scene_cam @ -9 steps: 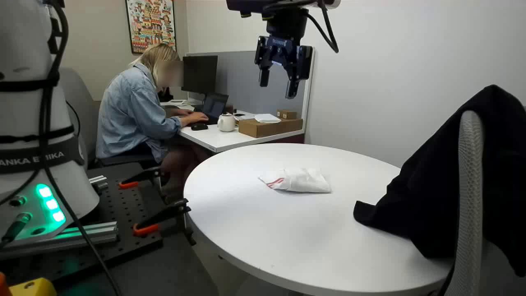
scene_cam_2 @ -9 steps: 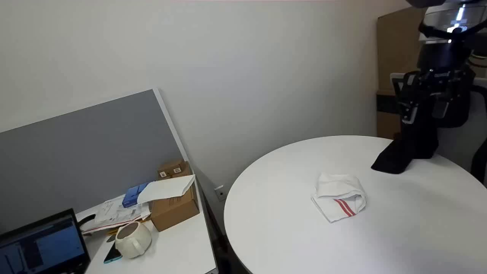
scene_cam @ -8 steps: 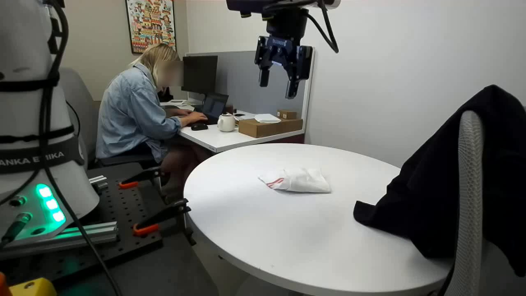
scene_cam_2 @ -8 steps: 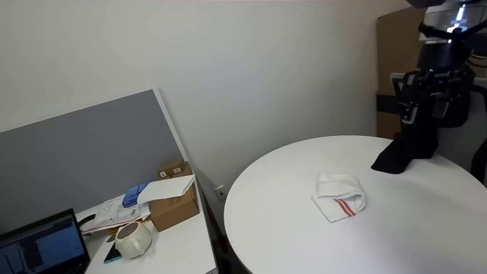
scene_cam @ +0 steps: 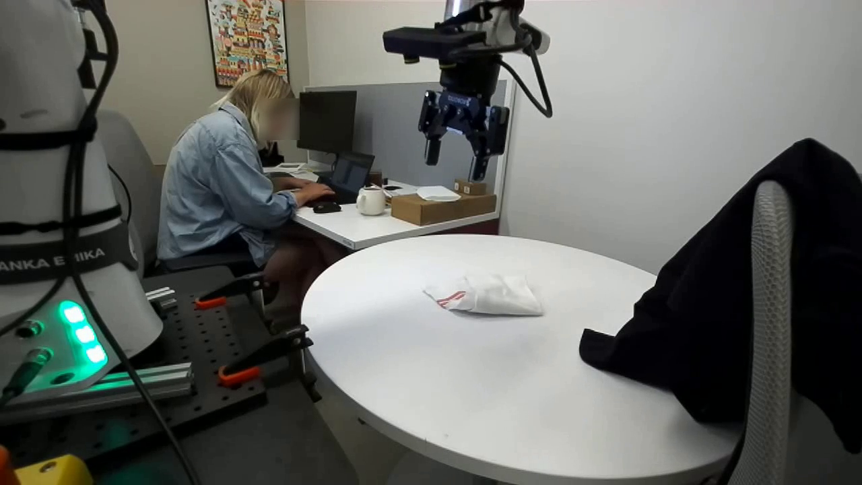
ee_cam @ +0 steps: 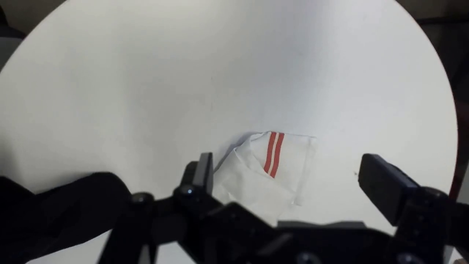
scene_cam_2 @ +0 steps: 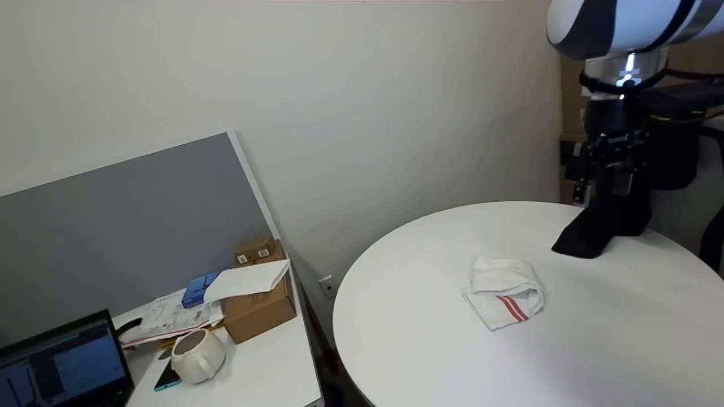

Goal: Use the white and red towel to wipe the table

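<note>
The claw [scene_cam: 455, 168] is released: its two fingers [ee_cam: 383, 189] stand spread wide, with a broad gap between the tips. It hangs over the counter [scene_cam: 485, 391] with the fingertips pointing down, well apart from the white top and from the towel [scene_cam_2: 503, 289]. In the wrist view the towel shows below and between the fingers, and the body of the claw hides part of it.

The towel lies on the counter, folded and loosely bunched, well in from the edges that show. In the wrist view the red stripes [ee_cam: 278, 150] sit a little right of the middle of the counter, and the plain folds lie to the lower left. In an exterior view the long axis runs left to right, roughly along the far edge; the striped corner points to the left edge and the plain end [scene_cam: 502, 296] to the right.

A black cloth [scene_cam: 700, 316] is draped on a chair [scene_cam: 772, 283] at the right edge, one corner lying on the counter. Past the far left edge a person [scene_cam: 215, 168] sits at a desk [scene_cam: 350, 228].
</note>
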`<act>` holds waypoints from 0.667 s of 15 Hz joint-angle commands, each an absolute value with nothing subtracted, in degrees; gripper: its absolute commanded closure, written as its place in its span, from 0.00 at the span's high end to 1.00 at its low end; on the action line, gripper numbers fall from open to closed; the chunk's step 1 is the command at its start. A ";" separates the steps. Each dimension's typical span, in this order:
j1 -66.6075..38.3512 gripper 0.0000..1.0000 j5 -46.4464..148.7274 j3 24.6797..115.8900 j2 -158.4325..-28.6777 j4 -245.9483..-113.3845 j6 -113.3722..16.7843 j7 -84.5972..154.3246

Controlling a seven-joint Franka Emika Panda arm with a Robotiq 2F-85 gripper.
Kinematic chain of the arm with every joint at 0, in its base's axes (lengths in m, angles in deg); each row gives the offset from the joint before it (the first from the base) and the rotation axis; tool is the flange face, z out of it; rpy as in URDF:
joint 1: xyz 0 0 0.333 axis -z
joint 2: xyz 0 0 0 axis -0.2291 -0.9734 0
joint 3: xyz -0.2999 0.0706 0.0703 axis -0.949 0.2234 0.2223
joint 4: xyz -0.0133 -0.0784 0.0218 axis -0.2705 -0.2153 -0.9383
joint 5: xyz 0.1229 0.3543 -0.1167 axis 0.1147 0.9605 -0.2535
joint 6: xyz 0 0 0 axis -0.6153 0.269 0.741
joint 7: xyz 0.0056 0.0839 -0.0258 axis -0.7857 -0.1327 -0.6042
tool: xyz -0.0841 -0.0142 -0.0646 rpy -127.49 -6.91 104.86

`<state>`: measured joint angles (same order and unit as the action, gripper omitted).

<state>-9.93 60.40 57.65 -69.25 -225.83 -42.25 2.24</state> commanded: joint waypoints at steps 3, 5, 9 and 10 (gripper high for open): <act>-9.09 1.00 62.07 63.22 -82.27 -216.93 -49.30 2.84; -8.58 1.00 61.60 64.91 -85.89 -214.32 -51.91 3.13; -7.04 1.00 60.37 67.67 -94.13 -208.96 -53.12 3.47; -6.62 1.00 59.68 68.15 -96.17 -207.67 -53.50 3.57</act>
<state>-8.50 60.62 66.08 -89.43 -212.81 -52.38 2.92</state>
